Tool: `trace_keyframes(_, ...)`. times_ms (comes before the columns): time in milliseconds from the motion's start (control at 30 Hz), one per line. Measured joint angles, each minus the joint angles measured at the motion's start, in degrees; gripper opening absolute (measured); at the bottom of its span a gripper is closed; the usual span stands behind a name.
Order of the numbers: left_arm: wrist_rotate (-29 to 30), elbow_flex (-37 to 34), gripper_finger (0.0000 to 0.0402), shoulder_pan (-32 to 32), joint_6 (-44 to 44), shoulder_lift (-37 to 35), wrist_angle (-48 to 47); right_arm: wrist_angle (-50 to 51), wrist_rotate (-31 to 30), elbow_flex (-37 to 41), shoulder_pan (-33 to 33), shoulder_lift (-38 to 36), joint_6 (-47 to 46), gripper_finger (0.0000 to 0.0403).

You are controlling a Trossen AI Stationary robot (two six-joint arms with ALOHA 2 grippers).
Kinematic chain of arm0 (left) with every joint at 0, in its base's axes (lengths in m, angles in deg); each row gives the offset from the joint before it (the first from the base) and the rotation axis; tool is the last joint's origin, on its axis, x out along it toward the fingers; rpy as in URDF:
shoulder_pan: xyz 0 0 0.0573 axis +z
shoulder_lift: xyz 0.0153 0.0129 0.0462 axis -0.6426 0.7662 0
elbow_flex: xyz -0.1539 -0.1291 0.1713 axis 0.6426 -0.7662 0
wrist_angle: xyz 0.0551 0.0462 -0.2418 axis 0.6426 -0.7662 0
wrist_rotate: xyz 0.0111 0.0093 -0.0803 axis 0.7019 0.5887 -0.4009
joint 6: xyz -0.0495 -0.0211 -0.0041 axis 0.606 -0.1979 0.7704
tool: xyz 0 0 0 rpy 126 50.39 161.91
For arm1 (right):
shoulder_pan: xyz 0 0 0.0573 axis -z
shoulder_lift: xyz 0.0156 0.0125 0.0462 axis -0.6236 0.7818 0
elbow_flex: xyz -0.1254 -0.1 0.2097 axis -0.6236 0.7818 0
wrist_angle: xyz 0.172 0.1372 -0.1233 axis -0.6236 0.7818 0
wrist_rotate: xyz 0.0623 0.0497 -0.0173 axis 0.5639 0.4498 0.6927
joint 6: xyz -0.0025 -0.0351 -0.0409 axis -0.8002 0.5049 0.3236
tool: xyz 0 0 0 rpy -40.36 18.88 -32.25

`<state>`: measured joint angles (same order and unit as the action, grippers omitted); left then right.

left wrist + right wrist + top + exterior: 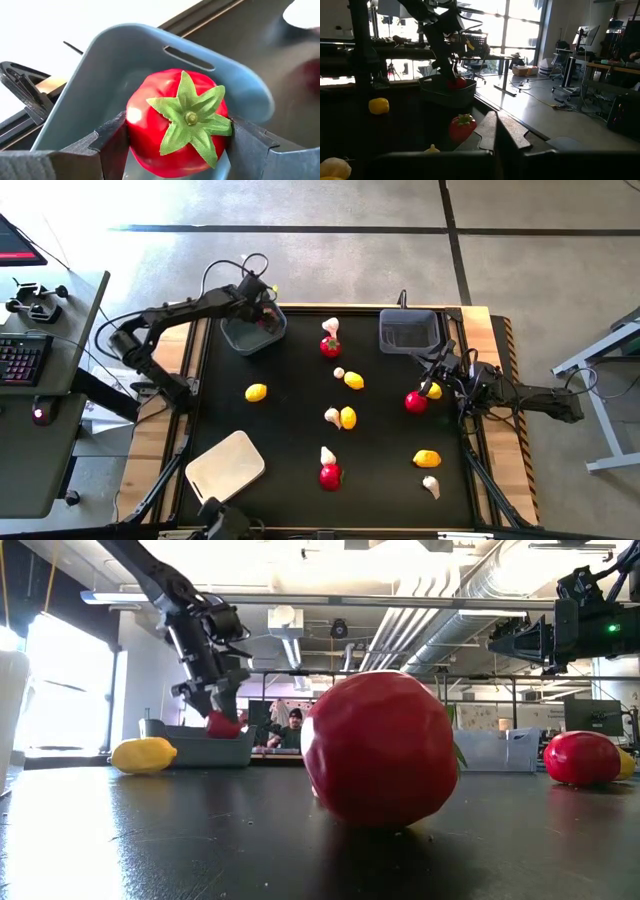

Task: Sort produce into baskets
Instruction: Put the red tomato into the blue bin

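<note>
The left hand (175, 145) holds a red tomato (175, 125) between its two fingers, spread wide around the fruit's sides, and it hangs just over the open mouth of the grey-blue bin (250, 335) at about 11 o'clock on the worktop (290, 430). The tomato looks light and hollow, with a smooth glossy skin that may slip; its green cloth top is soft and no place to grip. I judge that the widest part of the round body is the best hold, as it is taken now. The bin has thin rounded walls, and the hand stands close inside its rim, so there is little room to the sides; straight up seems the free way out.

The right hand (437, 376) is closed and empty, near 3 o'clock, just beside another tomato (415, 402) and a lemon (433, 390). Beyond it, the dark grey bin (408, 330) stands at about 1 o'clock.

The pale tray (226, 465) lies at 7 o'clock, well apart from the rest. Lemons and garlic bulbs (331, 326) lie scattered across the middle, with open black surface between them.
</note>
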<state>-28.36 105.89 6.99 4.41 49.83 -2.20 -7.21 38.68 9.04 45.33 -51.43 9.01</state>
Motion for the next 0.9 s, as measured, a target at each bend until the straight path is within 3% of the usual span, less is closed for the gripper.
trace_keyframes(400, -0.1, 0.0, 0.0298, -1.8, -2.1, 0.4, -0.1, 0.0, 0.0, 0.0, 0.0, 0.0, 0.0, 0.0000)
trace_keyframes(900, -0.9, -0.2, 0.0302, -1.5, -7.7, 0.4, -0.3, 0.0, 0.0, 0.0, 0.0, 0.0, 0.0, 0.0000)
